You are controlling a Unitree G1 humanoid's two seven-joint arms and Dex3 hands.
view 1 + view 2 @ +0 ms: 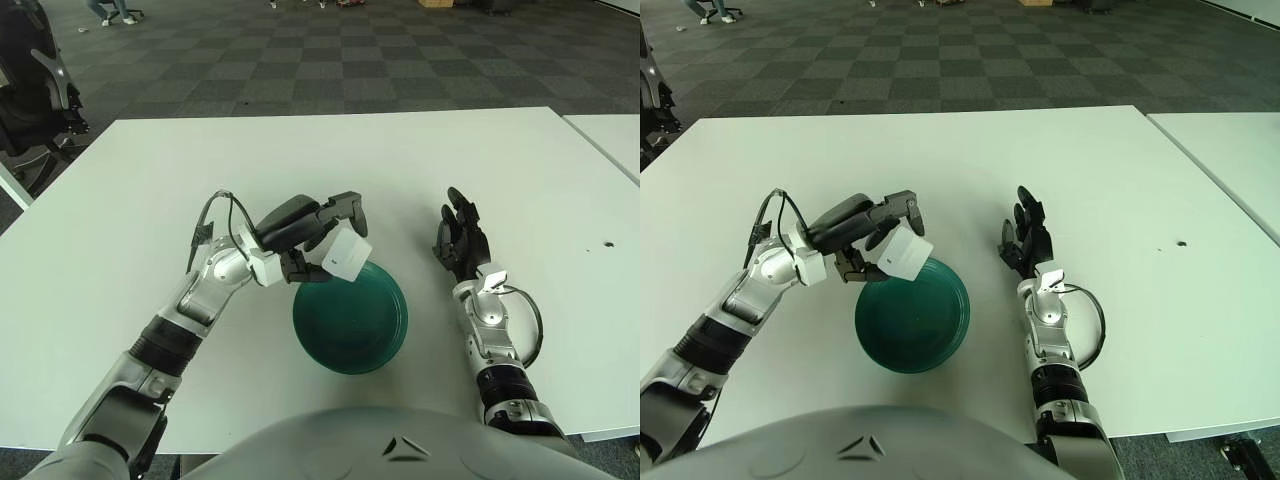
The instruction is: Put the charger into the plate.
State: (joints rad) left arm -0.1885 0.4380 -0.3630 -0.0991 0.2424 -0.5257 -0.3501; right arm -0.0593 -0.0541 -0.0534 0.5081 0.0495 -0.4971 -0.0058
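White table, near its front edge: left hand fingers pinch the charger over the green plate rim. Looks light, rigid, smooth; grip flat sides. Right hand rests open.

Both views look from the robot's head, forward and down at the white bench, with the robot's chest at the bottom edge. The right eye view stands slightly to the right, so the green plate appears further left there. Both share the bench, both arms and the carpet floor behind.
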